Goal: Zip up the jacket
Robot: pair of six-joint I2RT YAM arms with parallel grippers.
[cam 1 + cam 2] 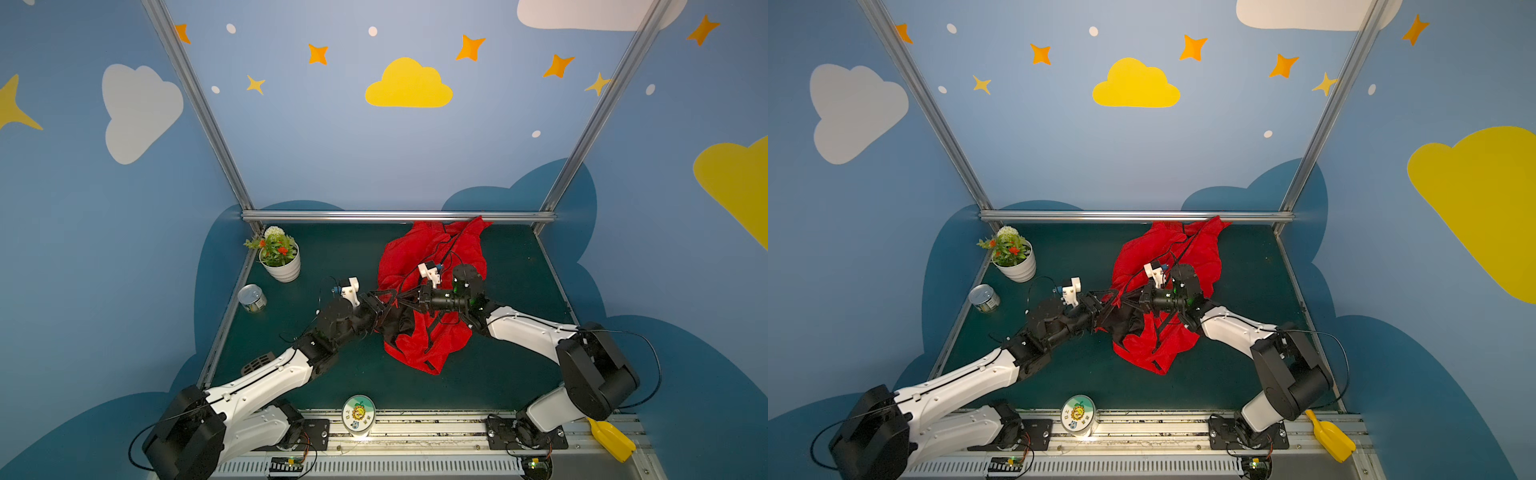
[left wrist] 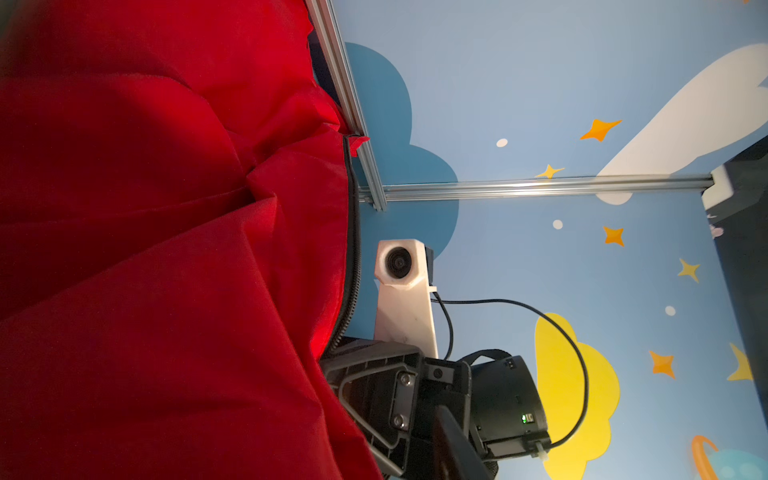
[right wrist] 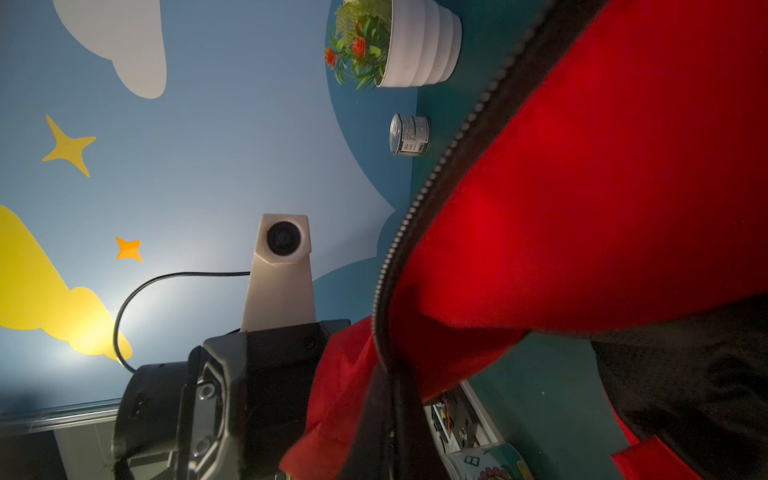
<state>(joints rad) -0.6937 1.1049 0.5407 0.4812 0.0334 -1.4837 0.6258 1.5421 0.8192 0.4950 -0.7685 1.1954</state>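
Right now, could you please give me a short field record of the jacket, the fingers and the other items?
Jacket: bright red crinkly fabric jacket, crumpled on the dark green table, zipper undone where visible
Right fingers: shut on the jacket's black zipper edge
Left fingers: at the same spot, grip unclear
Others: white ribbed flower pot, silver tin can, both at the table's left edge

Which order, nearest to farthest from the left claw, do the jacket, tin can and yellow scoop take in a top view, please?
1. Jacket, right at the left claw, in the middle.
2. Tin can, over on the left.
3. Yellow scoop, far front right.
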